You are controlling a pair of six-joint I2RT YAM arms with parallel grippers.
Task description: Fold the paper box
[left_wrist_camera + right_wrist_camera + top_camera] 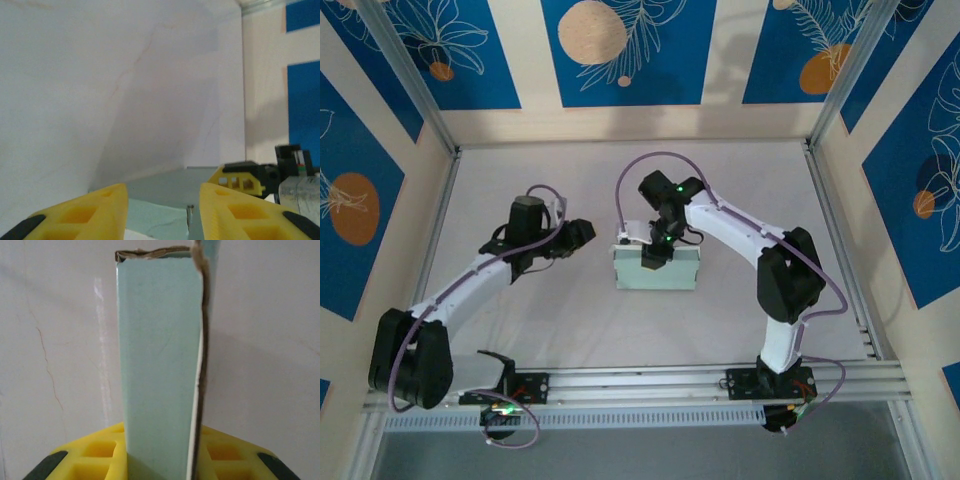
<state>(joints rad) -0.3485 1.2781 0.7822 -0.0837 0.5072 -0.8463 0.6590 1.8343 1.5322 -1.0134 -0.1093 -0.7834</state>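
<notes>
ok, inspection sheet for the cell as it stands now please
surface: white table, faint hairline marks
job's things: paper box, pale green, mid-table
clutter: nothing seen
grippers: right gripper shut on a panel of the paper box, fingers either side; left gripper open, empty, left of the box
cables: purple cables loop along both arms, off the box
surroundings: blue-and-cream wall panels, aluminium frame

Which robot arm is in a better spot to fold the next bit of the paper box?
Probably the left. The left gripper is open and empty, facing the paper box from beside it without touching. The right gripper is busy: it is shut on the paper box, holding it.
</notes>
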